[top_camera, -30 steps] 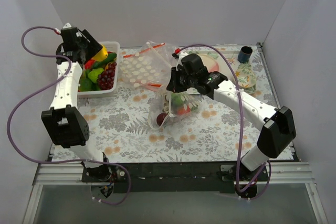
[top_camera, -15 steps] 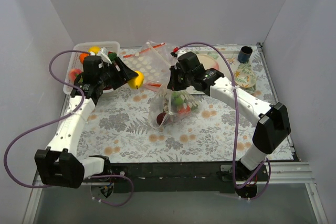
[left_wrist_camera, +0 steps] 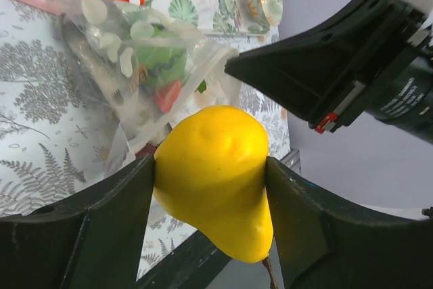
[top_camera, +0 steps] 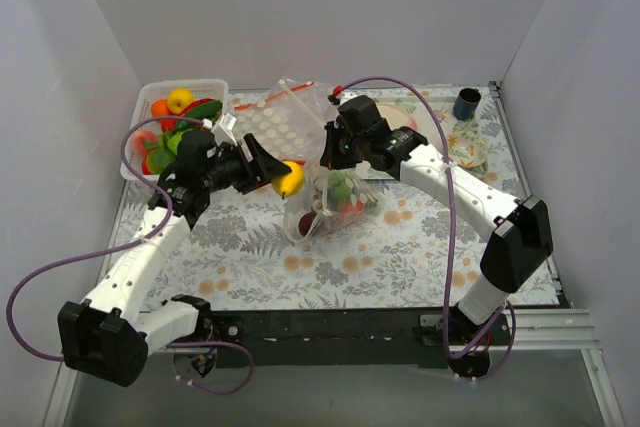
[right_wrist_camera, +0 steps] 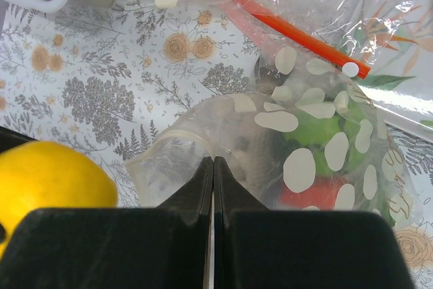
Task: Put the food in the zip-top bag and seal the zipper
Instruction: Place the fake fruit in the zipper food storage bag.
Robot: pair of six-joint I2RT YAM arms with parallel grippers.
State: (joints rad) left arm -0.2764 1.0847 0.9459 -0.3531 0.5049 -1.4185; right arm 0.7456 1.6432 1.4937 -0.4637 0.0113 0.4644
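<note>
about midway, i judge. near the table's middle, the left gripper is clamped on a yellow fruit just beside the zip-top bag, which already holds green and red pieces. the right gripper, fingers together, pinches the bag's rim. the zipper is not yet sealed. more food lies in the white basket at the far left corner.

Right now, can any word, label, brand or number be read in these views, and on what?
Nothing reads clearly.
Small white print on the right gripper housing, left wrist view: too blurred to read.
Possible faint script on the tablecloth beside the zip-top bag, right wrist view: illegible.
</note>
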